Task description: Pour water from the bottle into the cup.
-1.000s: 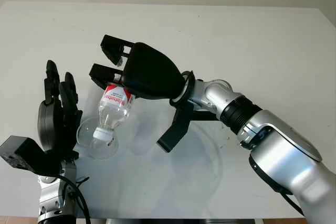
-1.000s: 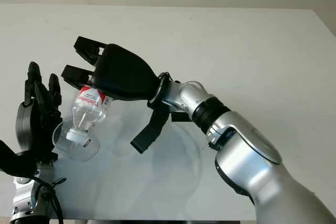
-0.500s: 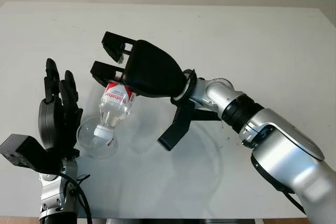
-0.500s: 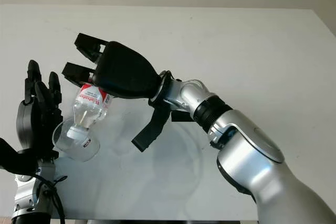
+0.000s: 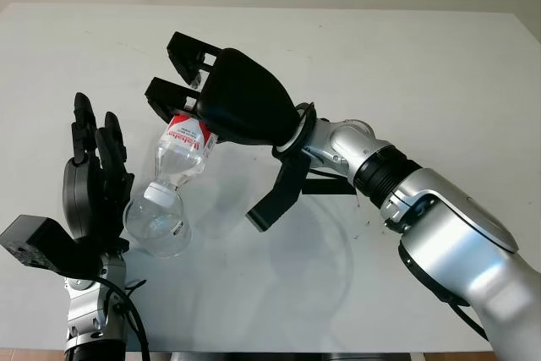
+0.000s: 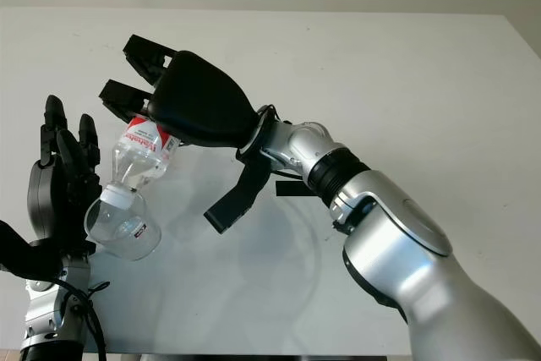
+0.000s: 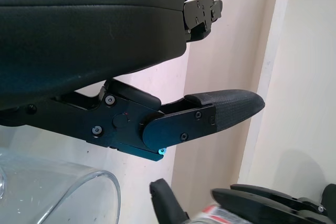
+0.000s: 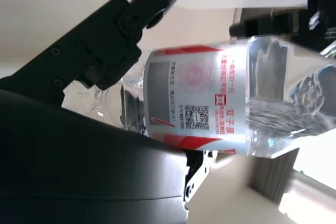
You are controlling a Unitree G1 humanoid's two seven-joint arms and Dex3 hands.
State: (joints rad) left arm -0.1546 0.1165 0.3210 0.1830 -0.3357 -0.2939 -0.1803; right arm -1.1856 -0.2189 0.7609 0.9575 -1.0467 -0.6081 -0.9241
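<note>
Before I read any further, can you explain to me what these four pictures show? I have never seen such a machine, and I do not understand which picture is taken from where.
This is a humanoid robot with two arms and black hands. Two pictures come from cameras in its head, looking down at a white table. The other two come from cameras at its wrists, very close to each hand. The right hand grips a small plastic bottle with a red and white label, tilted neck down over a clear cup. The cap appears to be on. The left hand stands right beside the cup, perhaps steadying it; contact is hard to tell.
</note>
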